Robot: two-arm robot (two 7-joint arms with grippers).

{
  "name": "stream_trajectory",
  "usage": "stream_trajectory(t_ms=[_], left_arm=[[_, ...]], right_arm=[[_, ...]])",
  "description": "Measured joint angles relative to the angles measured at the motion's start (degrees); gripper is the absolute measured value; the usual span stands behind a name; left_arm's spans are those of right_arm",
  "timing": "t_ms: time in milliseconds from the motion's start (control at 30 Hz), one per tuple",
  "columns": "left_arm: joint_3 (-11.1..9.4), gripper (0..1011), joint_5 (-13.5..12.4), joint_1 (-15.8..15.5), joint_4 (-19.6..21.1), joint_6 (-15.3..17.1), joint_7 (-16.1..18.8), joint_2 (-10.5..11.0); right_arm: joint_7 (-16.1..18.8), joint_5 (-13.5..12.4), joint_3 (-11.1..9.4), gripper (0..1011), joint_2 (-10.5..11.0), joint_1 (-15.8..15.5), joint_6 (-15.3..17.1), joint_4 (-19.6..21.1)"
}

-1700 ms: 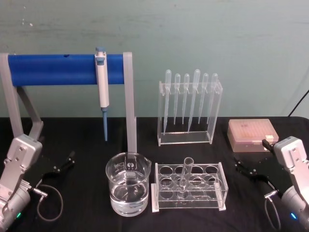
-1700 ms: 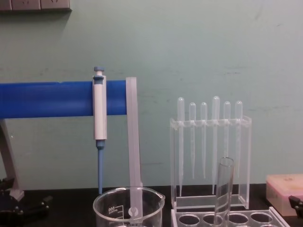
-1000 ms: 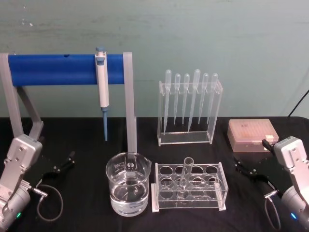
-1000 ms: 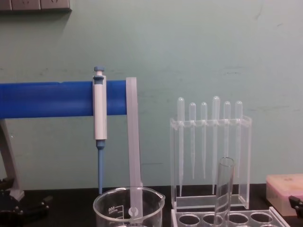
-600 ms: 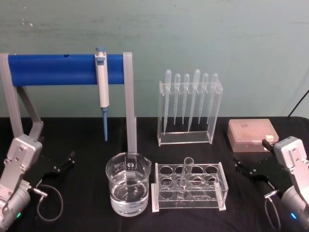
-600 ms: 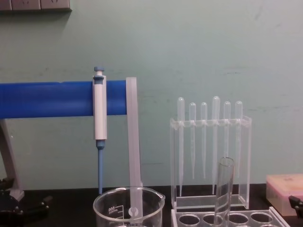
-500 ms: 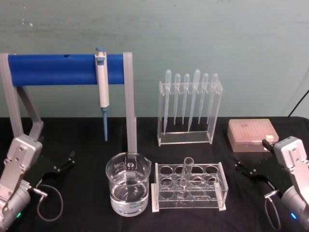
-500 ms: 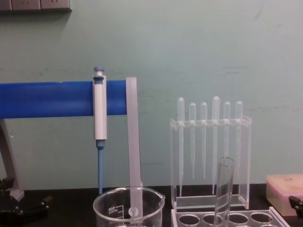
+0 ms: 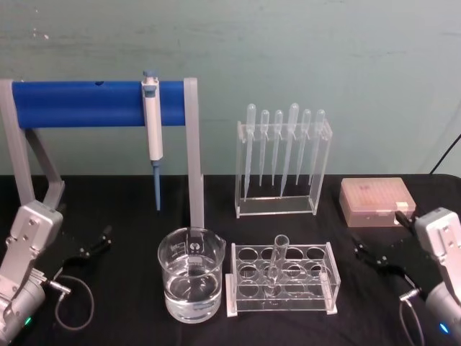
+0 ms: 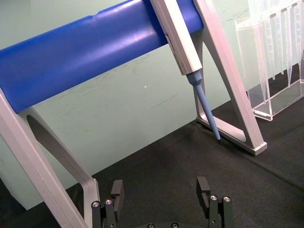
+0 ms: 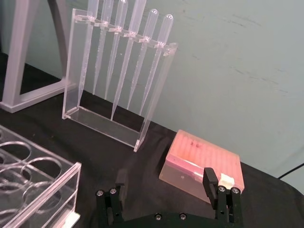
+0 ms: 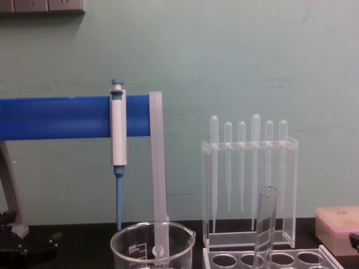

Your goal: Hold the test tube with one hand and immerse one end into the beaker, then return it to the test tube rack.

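The test tube (image 9: 276,261) stands upright in the clear rack with round holes (image 9: 321,280), apart from both grippers; its upper part also rises in the chest view as the test tube (image 12: 265,223). The beaker (image 9: 191,275), holding clear liquid, sits just left of the rack, with the beaker rim (image 12: 152,240) low in the chest view. My left gripper (image 9: 94,244) rests open at the table's left; the left gripper (image 10: 160,192) holds nothing. My right gripper (image 9: 369,254) is open at the right, right of the rack; the right gripper (image 11: 165,182) is empty.
A blue bar stand (image 9: 86,103) carries a blue-and-white pipettor (image 9: 152,130) behind the beaker. A clear holder with several thin pipettes (image 9: 282,160) stands behind the rack. A pink box (image 9: 377,200) lies at the back right. Cables lie near both wrists.
My right arm has shifted only slightly toward the right edge of the head view. The left arm, test tube and beaker have not moved.
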State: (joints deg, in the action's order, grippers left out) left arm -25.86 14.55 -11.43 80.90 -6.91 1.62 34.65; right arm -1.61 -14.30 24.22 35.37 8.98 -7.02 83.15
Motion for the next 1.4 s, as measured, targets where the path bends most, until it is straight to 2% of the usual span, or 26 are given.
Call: stream_trajectory(t_ms=[100,300,400,500,600,733,800,933,1233,1367,1400], left_arm=[[0.0,1000,0.0,0.0,0.0,0.0,0.0,0.0],[0.0,1000,0.0,0.0,0.0,0.0,0.0,0.0],[0.0,1000,0.0,0.0,0.0,0.0,0.0,0.0],[0.0,1000,0.0,0.0,0.0,0.0,0.0,0.0],[0.0,1000,0.0,0.0,0.0,0.0,0.0,0.0],[0.0,1000,0.0,0.0,0.0,0.0,0.0,0.0],[0.0,1000,0.0,0.0,0.0,0.0,0.0,0.0],[0.0,1000,0.0,0.0,0.0,0.0,0.0,0.0],[0.0,1000,0.0,0.0,0.0,0.0,0.0,0.0],[0.0,1000,0.0,0.0,0.0,0.0,0.0,0.0],[0.0,1000,0.0,0.0,0.0,0.0,0.0,0.0]], right_arm=[[-0.2,0.1,-0.8,1002,0.7,-1.6,-0.3,1.7],[-0.4,-0.1,-3.3,1002,3.8,-7.3,-0.4,7.8],[3.2,-2.4,-4.7,1002,6.6,-10.7,-0.5,12.2],[7.1,-4.7,-5.4,1002,8.7,-12.7,-0.7,15.0],[10.7,-6.2,-5.6,1002,10.0,-13.8,-2.0,16.9],[13.3,-6.4,-5.5,1002,10.3,-14.2,-3.8,17.7],[15.4,-6.2,-4.8,1002,9.7,-13.8,-5.7,17.6],[16.9,-5.3,-3.8,1002,8.1,-12.4,-7.2,16.4],[20.1,-1.9,-0.7,1002,2.2,-7.3,-9.6,12.2],[20.6,-1.5,-0.2,1002,0.6,-6.3,-10.2,11.1],[21.1,-1.4,0.2,1002,-0.7,-5.4,-10.8,10.1]])
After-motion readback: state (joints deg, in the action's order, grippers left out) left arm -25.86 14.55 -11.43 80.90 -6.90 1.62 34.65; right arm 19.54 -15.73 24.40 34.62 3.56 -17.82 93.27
